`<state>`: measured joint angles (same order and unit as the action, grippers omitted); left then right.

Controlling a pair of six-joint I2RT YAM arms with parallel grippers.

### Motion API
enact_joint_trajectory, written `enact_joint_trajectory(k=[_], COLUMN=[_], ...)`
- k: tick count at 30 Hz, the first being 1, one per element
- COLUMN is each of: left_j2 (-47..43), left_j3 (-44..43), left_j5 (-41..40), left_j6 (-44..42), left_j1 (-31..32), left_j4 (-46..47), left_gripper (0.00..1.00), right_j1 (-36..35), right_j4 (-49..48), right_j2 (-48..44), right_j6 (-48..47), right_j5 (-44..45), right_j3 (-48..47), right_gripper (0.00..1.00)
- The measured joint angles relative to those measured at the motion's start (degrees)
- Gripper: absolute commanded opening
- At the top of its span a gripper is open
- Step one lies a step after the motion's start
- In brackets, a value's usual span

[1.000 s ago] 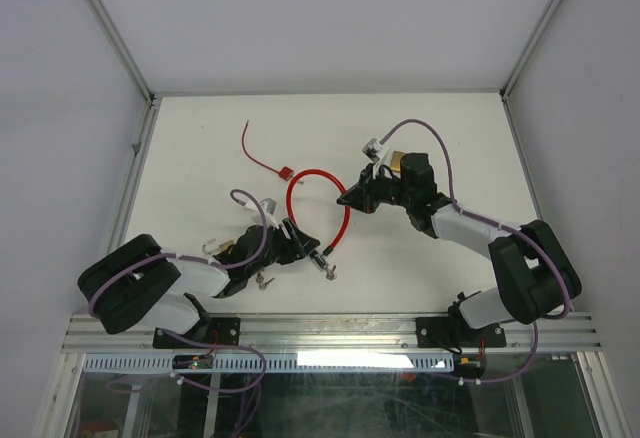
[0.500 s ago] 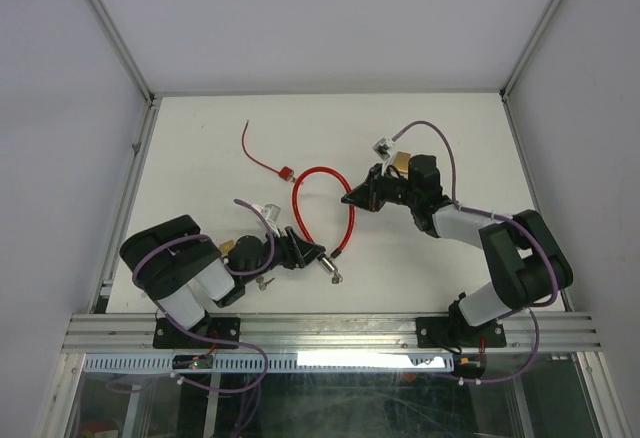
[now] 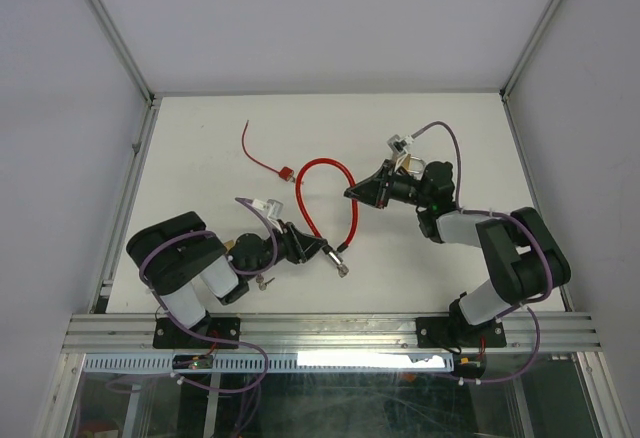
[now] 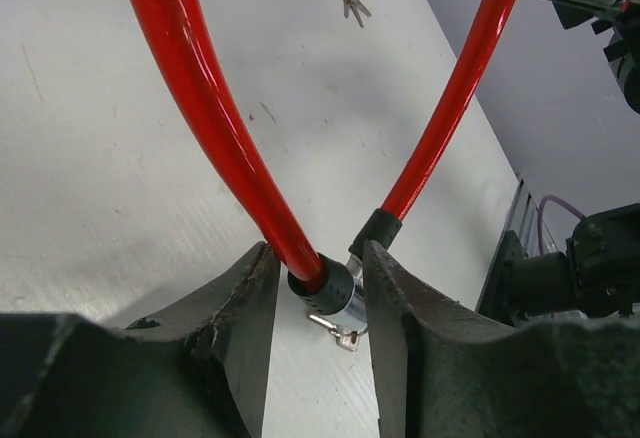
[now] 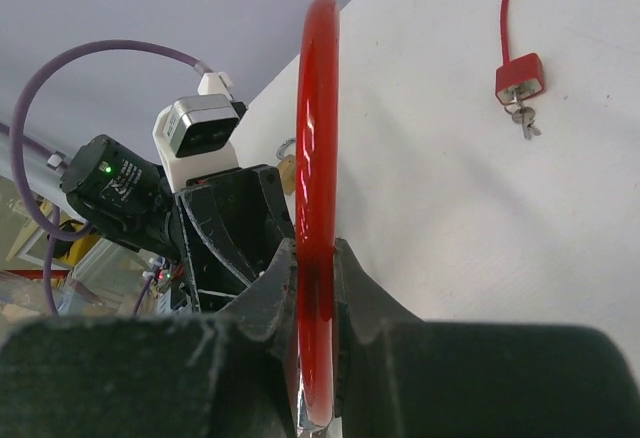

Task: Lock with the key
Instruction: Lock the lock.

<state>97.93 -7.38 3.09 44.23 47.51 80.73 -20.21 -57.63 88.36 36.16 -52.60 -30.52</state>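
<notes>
At the far left of the table (image 3: pixel 195 198) a thin red wire ends in a small red lock (image 3: pixel 285 171). Right of it, the left gripper (image 3: pixel 306 248) sits low, its fingers (image 4: pixel 245 328) flanking the black-collared lock head (image 4: pixel 325 280) of the red cable lock (image 4: pixel 212 108). They look very close, but I cannot tell whether they press it. A key (image 4: pixel 346 337) hangs from that head. The cable arches rightward to the right gripper (image 5: pixel 315 258), pinched tight on the loop and holding it above the table.
</notes>
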Motion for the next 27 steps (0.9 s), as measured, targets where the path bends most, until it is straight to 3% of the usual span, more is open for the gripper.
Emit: enact_joint_trajectory(k=[12,23,27], left_j2=[-5.3,-8.3,-8.5], left_j3=[-0.4,-0.7,-1.6], left_j5=[-3.3,-7.0,-7.6], left_j6=[-4.0,-4.1,-4.0], left_j1=[0.0,0.0,0.0], left_j4=[0.0,0.3,0.4], left_gripper=[0.39,0.26,0.14], right_j1=[4.0,4.5,4.7], right_j4=[-7.7,-20.5,-22.7], right_j2=[0.2,1.9,1.9], right_j6=[4.4,14.0,15.8], right_j5=[0.1,0.0,-0.2], right_j3=[2.0,3.5,3.5], right_gripper=[0.00,0.00,0.00])
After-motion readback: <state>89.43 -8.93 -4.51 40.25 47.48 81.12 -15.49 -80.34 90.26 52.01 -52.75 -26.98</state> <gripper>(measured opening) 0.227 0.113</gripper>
